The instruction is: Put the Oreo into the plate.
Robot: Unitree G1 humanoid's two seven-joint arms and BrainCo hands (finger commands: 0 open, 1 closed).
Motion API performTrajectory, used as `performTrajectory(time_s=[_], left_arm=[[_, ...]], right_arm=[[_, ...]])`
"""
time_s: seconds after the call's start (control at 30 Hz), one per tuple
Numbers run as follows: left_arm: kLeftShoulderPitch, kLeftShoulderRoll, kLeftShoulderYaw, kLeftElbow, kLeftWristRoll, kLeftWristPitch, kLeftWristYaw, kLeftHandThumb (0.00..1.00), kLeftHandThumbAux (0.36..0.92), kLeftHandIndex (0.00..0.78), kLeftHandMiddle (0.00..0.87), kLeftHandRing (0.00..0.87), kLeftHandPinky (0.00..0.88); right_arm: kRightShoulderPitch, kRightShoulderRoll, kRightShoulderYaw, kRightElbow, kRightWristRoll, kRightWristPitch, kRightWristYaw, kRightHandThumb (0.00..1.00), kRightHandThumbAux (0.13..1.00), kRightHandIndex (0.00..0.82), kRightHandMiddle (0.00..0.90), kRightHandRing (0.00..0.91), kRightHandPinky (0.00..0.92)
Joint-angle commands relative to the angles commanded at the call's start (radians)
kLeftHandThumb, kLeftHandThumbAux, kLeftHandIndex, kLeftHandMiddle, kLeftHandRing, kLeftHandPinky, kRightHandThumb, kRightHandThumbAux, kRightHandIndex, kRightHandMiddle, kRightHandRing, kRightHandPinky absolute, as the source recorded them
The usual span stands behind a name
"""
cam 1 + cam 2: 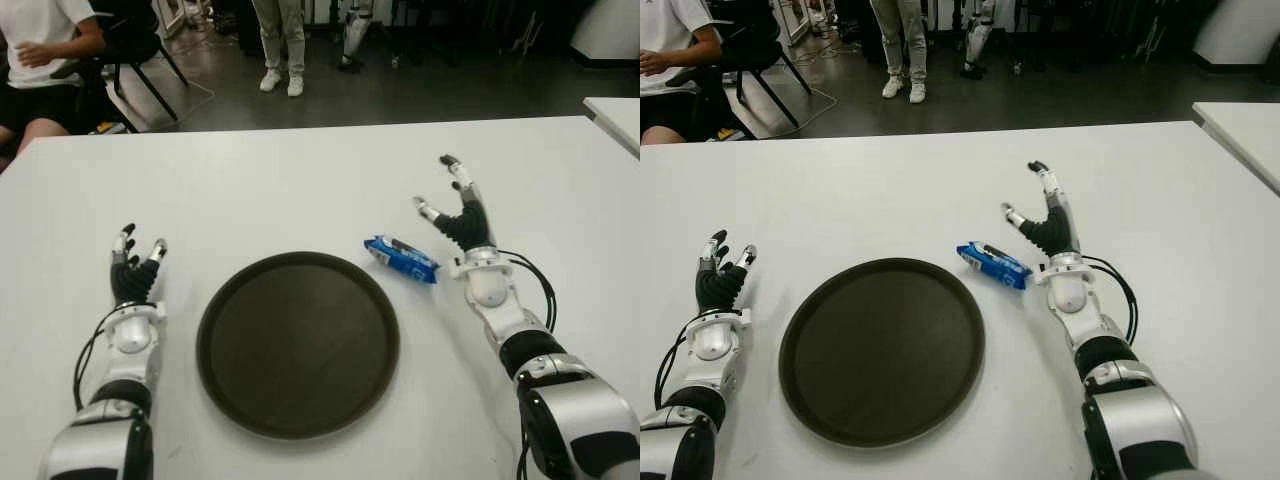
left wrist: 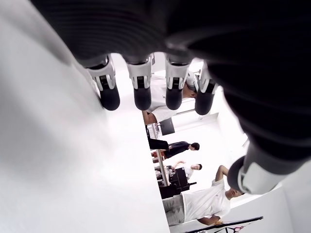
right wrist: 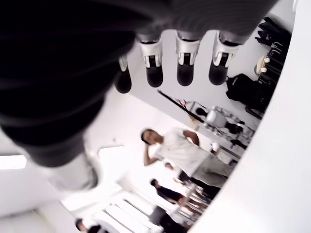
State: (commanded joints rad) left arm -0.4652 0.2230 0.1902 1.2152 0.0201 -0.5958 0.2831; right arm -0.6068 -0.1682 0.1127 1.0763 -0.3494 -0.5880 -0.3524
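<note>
Hovering right hand [image 1: 455, 215], fingers spread and holding nothing, just right of the Oreo [image 1: 401, 259] lying on the bench [image 1: 300, 190] beside the plate [image 1: 298, 343]; needing a pinch across the pack.

Left hand [image 1: 133, 268] showing left of the plate, relaxed.

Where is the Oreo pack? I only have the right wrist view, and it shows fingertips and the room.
Observer: The blue Oreo pack lies on the white table, just left of the right hand.
Operator: Is that hand holding it?
Observer: No, its fingers are spread and empty.
Operator: And the plate?
Observer: The dark round plate sits left of the pack, with nothing in it.
</note>
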Motion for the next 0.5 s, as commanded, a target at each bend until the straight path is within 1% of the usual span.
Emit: performTrajectory(time_s=[0.1,0.23,0.4,0.5], left_arm=[[0.001,0.000,-0.001,-0.001,0.001,-0.003,0.000,0.323,0.604,0.038,0.050,0.022,0.005],[0.001,0.000,-0.003,-0.001,0.004,-0.002,0.000,0.311,0.600,0.032,0.044,0.011,0.001],[0.001,0.002,-0.003,0.003,0.005,0.004,-0.001,0.305,0.590,0.031,0.040,0.003,0.000],[0.000,0.002,-0.003,0.004,0.005,0.006,0.000,0.310,0.589,0.031,0.040,0.004,0.000]], right_arm=[[0.006,0.004,0.013,-0.022,-0.012,0.040,0.000,0.350,0.684,0.000,0.035,0.049,0.089],[0.022,0.028,0.034,-0.075,-0.013,0.100,0.025,0.372,0.682,0.000,0.032,0.043,0.089],[0.039,0.037,0.044,-0.120,0.001,0.142,0.060,0.419,0.682,0.000,0.015,0.015,0.055],[0.050,0.043,0.049,-0.145,0.006,0.168,0.082,0.429,0.676,0.000,0.004,0.005,0.046]])
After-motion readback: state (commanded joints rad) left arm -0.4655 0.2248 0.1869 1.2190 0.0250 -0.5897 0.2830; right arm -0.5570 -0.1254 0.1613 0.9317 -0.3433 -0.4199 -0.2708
